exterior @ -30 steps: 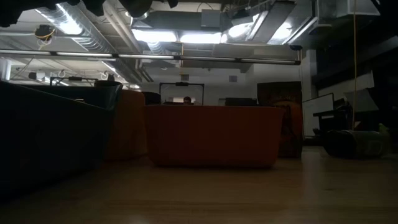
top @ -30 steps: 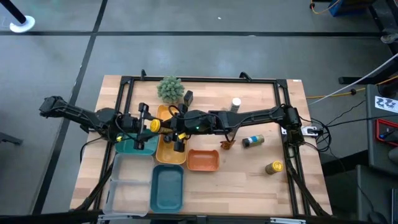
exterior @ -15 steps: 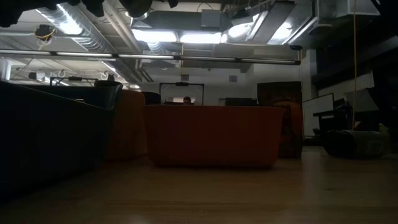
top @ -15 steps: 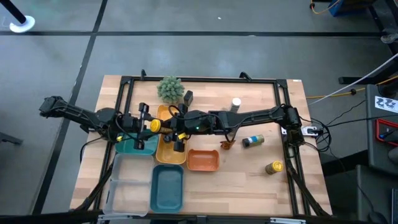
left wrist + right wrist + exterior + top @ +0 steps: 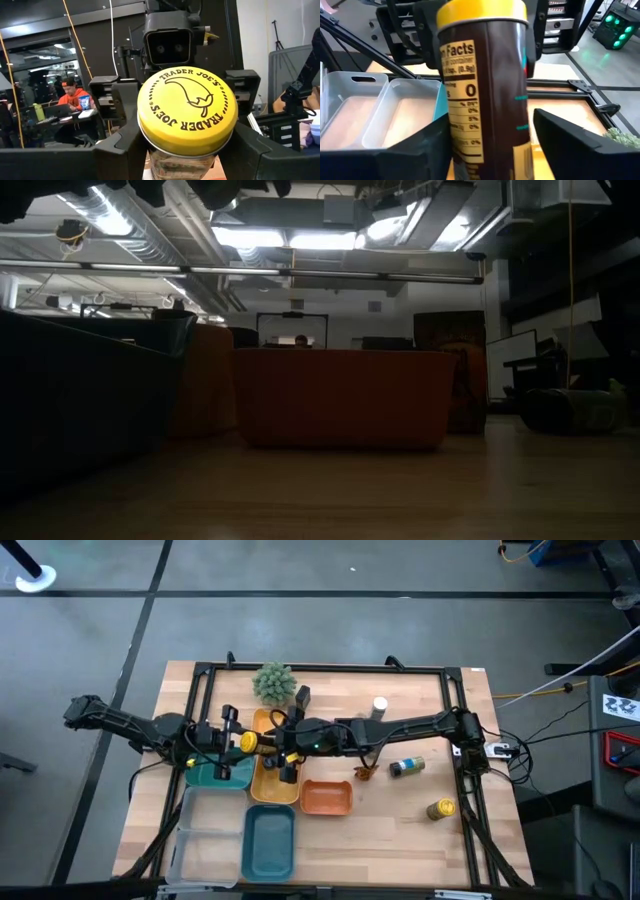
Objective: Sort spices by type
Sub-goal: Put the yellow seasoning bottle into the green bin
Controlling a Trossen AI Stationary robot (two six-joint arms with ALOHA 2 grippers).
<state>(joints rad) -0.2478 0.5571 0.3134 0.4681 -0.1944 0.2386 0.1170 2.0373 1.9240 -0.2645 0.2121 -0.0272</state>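
1. In the high view, the left gripper and the right gripper are meeting over the yellow tray, with a yellow-capped spice jar sitting between them. Which fingers are touching the jar is hard to make out from above. Other spices are lying apart on the bench: a white-capped bottle, a jar on its side, a yellow-capped jar and a brown packet. The fuzzy green plant is standing near the far edge. The orange tray and a teal tray are lying nearer the front.

2. In the low view, only the orange tray's wall and dark shapes are showing; both grippers are out of sight.

3. In the left wrist view, the left gripper is clamping the jar below its yellow Trader Joe's cap; the jar body is cut off. A person is sitting at a desk behind.

4. In the right wrist view, the right gripper is standing open, its fingers apart from the brown jar.
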